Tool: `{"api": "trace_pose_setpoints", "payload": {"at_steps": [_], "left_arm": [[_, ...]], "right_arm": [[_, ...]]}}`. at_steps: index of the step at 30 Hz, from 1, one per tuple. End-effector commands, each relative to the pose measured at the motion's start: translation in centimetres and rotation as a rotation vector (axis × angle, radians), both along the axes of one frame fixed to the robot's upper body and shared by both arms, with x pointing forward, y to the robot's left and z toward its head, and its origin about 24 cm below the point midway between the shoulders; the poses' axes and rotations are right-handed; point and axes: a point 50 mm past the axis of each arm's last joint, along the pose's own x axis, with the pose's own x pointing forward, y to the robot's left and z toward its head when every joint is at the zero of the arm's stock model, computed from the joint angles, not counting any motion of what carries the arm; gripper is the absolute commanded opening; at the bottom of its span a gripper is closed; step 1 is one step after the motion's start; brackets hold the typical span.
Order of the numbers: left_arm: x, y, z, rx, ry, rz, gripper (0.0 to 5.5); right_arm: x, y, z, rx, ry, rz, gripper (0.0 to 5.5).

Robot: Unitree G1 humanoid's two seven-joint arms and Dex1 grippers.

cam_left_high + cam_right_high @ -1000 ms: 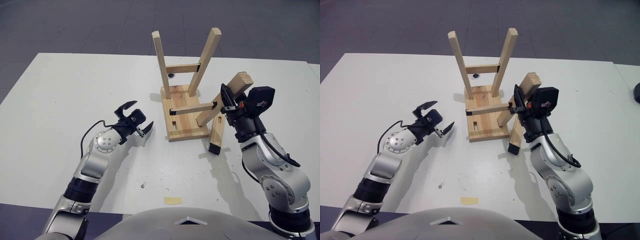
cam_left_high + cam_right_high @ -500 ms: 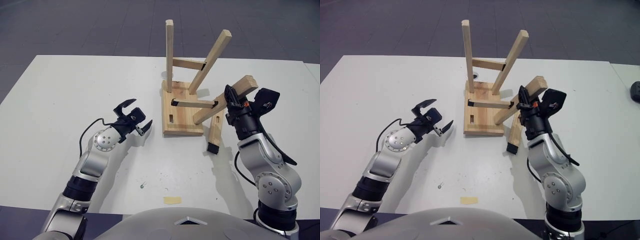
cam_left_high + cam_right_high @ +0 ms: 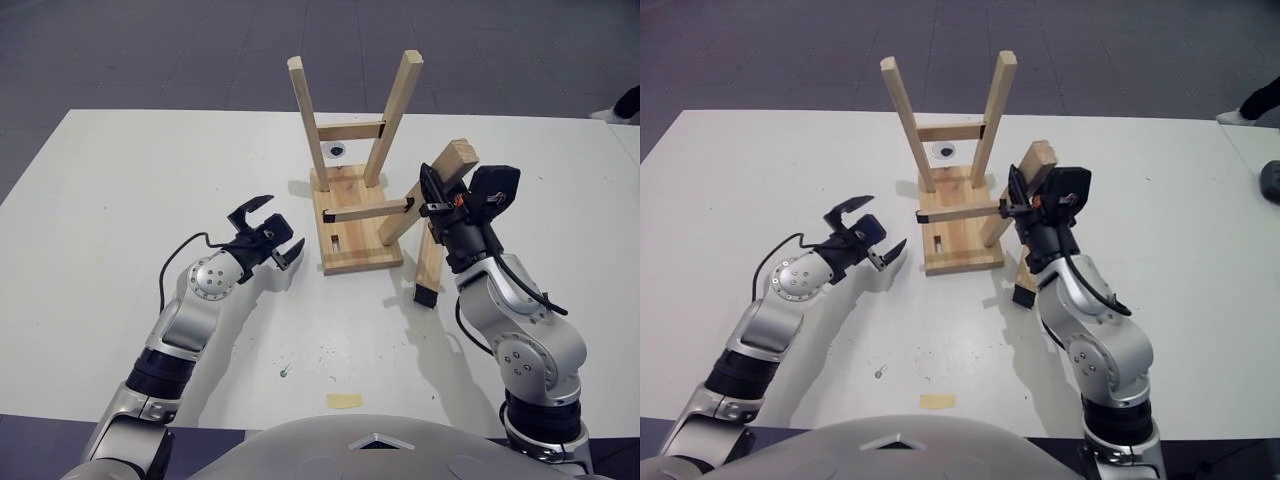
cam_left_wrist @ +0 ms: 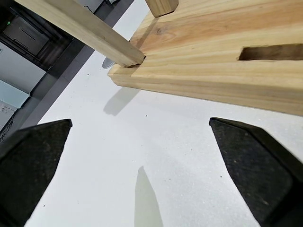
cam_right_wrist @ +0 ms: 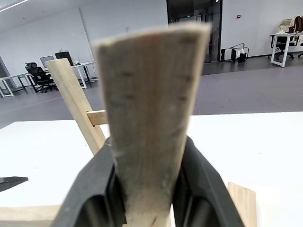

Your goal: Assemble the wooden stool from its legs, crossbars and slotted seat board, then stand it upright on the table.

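Head views: on the white surface [image 3: 120, 200], toward the middle of its far edge, the pale wooden seat board [image 3: 352, 257] lies flat. Two legs [image 3: 305, 120] stand up from its far side, joined by a crossbar [image 3: 350, 130]. The right gripper [image 3: 432, 197] is clamped on a tilted leg [image 3: 452, 165], already standing in the board's near right slot. A second crossbar [image 3: 365, 212] reaches from it over the board. A fourth leg [image 3: 430, 262] with a dark foot lies flat on the surface at the board's right. The left gripper [image 3: 270, 232] hovers spread wide and empty just left of the board, likely ready to steady it.

Left wrist view: black fingers [image 4: 35, 165], wide apart, frame the board's edge, with one slot [image 4: 270, 52] unfilled.

Right wrist view: both fingers [image 5: 94, 189] press the sides of the pale tilted leg.
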Motion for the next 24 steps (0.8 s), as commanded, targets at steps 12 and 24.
{"api": "trace_pose_setpoints", "payload": {"at_steps": [12, 24], "left_arm": [[-0.7, 0.3, -1.2, 0.058, 0.069, -0.029, 5.4], [-1.3, 0.8, -1.6, 0.058, 0.087, 0.0, 5.4]], "right_arm": [[-0.7, -2.5, 6.2, 0.281, -0.37, -0.112, 3.16], [-2.2, -6.2, -6.2, -0.051, 0.36, -0.314, 5.1]]}}
